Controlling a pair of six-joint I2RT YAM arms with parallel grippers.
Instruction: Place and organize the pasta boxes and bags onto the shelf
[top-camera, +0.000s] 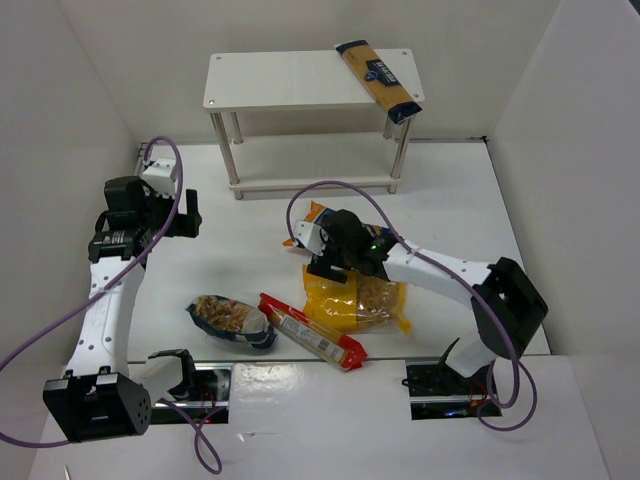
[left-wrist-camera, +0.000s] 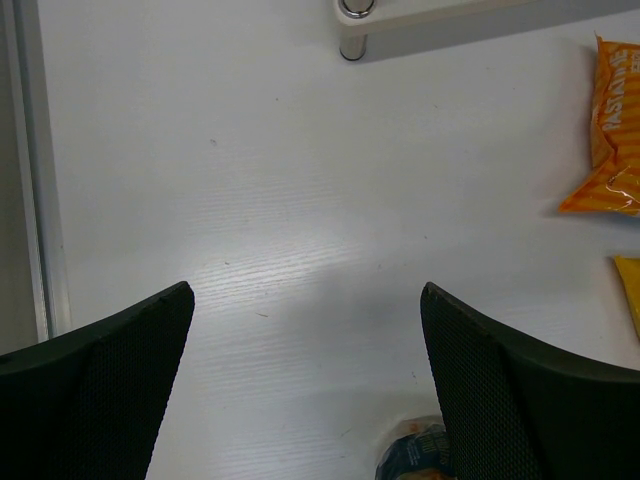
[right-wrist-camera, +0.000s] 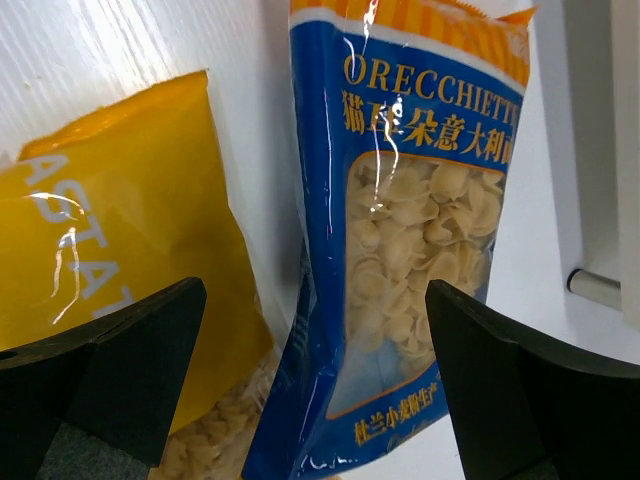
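The right gripper (right-wrist-camera: 310, 320) has its jaws spread wide and pinches nothing; it is poised over the blue-and-orange bag (right-wrist-camera: 410, 230), which lies on the table (top-camera: 250, 225) in front of the shelf (top-camera: 290, 80), just beside the yellow bag (right-wrist-camera: 130, 230); a clean pick would centre the jaws on this bag alone, clear of its neighbour, and close across its narrow width; the left gripper (left-wrist-camera: 308, 330), likewise spread, hovers front-left of the shelf; the long tan-and-navy packet (top-camera: 380, 78) lies on the right of the shelf's top board.

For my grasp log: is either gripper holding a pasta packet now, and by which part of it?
Nothing is held. The right gripper stands open above the blue-and-orange bag; the left gripper is open over the table.
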